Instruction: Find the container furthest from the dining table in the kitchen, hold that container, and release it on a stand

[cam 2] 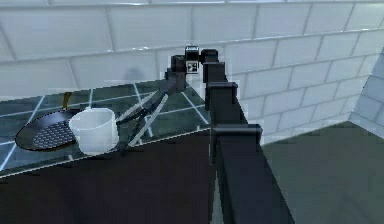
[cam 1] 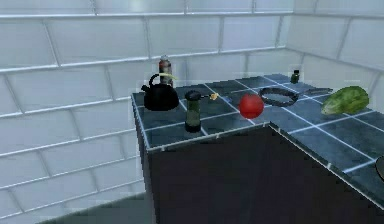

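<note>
Arm side view: the arm rises as a dark square bar from the near edge, just right of the middle, and reaches out over a dark-tiled counter. At its far end sit the two white squares. Left of them the gripper slants down and to the left, its thin fingers running low over the tiles. The white container, round and open at the top, stands upright on the counter just left of the fingertips. Whether the fingers touch it cannot be told. How the jaws stand cannot be told either, nor whether the gripper holds anything, since the container rests on the surface right at its end. A dark pan lies flat just left of the container, close to or touching it. A white tiled wall runs along the far side, and grey floor shows at the near right.

Forward view: a dark-tiled worktop stretches from the middle to the right, against white wall tiles. On its left end stands a black kettle, with a slim bottle behind it. A dark green grinder-like cylinder stands upright just right of the kettle and nearer. A red round fruit lies further right, a dark ring just beyond it, and a small dark bottle at the far edge. A leafy green lump sits at the right.
</note>
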